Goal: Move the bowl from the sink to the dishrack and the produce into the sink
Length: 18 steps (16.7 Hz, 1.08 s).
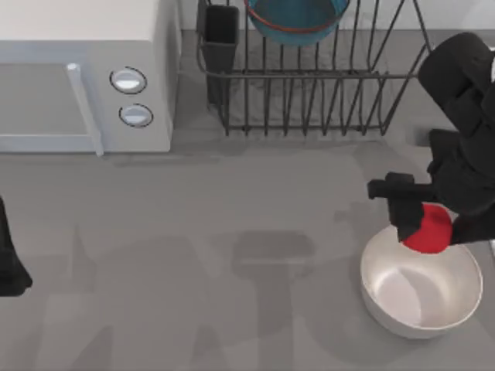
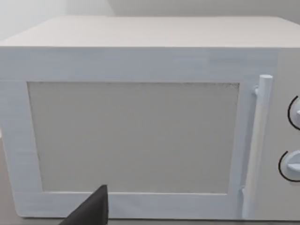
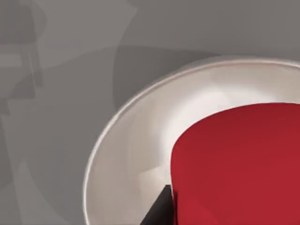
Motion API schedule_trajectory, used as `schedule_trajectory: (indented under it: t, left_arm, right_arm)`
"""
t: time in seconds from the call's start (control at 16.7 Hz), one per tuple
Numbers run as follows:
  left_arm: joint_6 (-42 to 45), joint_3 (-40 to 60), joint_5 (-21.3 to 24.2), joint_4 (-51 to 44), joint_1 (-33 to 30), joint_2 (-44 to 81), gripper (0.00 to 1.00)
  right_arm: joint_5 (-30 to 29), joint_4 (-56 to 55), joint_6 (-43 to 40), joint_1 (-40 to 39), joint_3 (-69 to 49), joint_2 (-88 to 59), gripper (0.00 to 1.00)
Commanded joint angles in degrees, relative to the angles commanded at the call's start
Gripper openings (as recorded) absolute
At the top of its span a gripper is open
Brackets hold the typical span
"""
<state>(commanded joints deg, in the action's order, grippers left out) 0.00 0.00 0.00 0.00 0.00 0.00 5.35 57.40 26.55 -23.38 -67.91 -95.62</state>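
Fingers of right gripper [image 1: 423,226] pinching produce [image 1: 428,229] over white bowl [image 1: 421,284] (dishrack [image 1: 309,100] behind), left unclear.

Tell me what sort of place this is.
Most likely a rendered kitchen counter: a white microwave with two knobs stands at the back left, a black wire dishrack holds a teal bowl, and a white bowl sits on the grey table.

Red produce sitting right over the white bowl

The produce [image 3: 239,164] looms big and smooth, with the white bowl [image 3: 126,154] curving around behind it, pale and glossy inside. A dark fingertip [image 3: 158,211] pokes in right against the red. Grey table [image 3: 70,70] beyond, covered in soft shadows.
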Motion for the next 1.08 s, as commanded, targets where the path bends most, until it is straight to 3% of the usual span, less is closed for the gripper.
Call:
schedule_trajectory:
  t: [0.72,1.08]
  left_arm:
    - [0.0,0.0,0.0,0.0,0.0,0.0,1.0]
    - [0.0,0.0,0.0,0.0,0.0,0.0,1.0]
  right_arm:
    - [13.1,-52.9,-10.6,26.4,15.7,8.3,0.0]
    - [16.1,-81.2,-17.1,37.9,21.0,8.9,0.0]
